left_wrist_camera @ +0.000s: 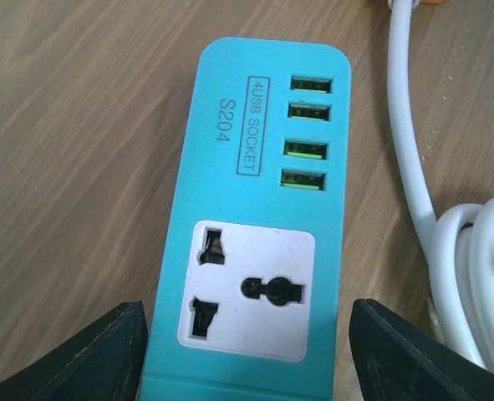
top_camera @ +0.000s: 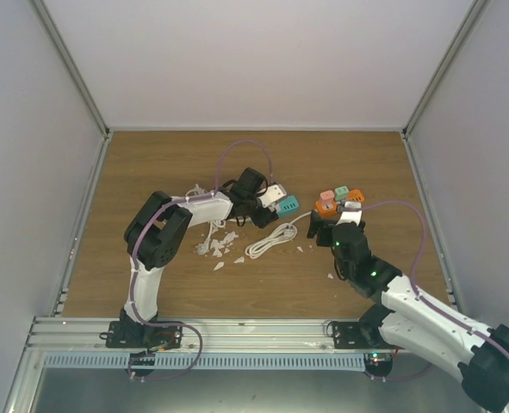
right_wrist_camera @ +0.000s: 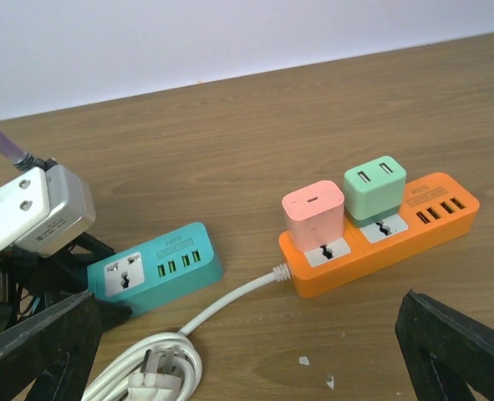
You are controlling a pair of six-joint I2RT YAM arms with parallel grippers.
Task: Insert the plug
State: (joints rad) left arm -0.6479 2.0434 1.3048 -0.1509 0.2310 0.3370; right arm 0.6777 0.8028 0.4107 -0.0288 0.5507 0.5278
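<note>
The step in hand is judged to be the steadying of the socket, before the plug is fetched. The teal power strip (left_wrist_camera: pixel 255 209) is straddled by the left end effector (left_wrist_camera: pixel 247 359), with a black finger (left_wrist_camera: pixel 71 359) set close along each long side. Whether it is truly clamped cannot be told, since a sliver of counter (left_wrist_camera: pixel 79 125) seems to show at one side. Its universal socket (left_wrist_camera: pixel 247 292) is left uncovered and empty.

The white plug (right_wrist_camera: pixel 152 372) — the task's own thing — lies flat on the counter on the near side of the teal power strip, toward the arm bases. It is held by nothing and ends the coiled white cable (right_wrist_camera: pixel 188 334) that runs from the orange power strip (right_wrist_camera: pixel 380 242). The right end effector (right_wrist_camera: pixel 247 351) is spread wide and empty, near that orange strip, to the right of the teal one.

Next, the plug would have to be picked up by the right end effector and its pins lined up with the socket — with the teal power strip held firm against the push.
</note>
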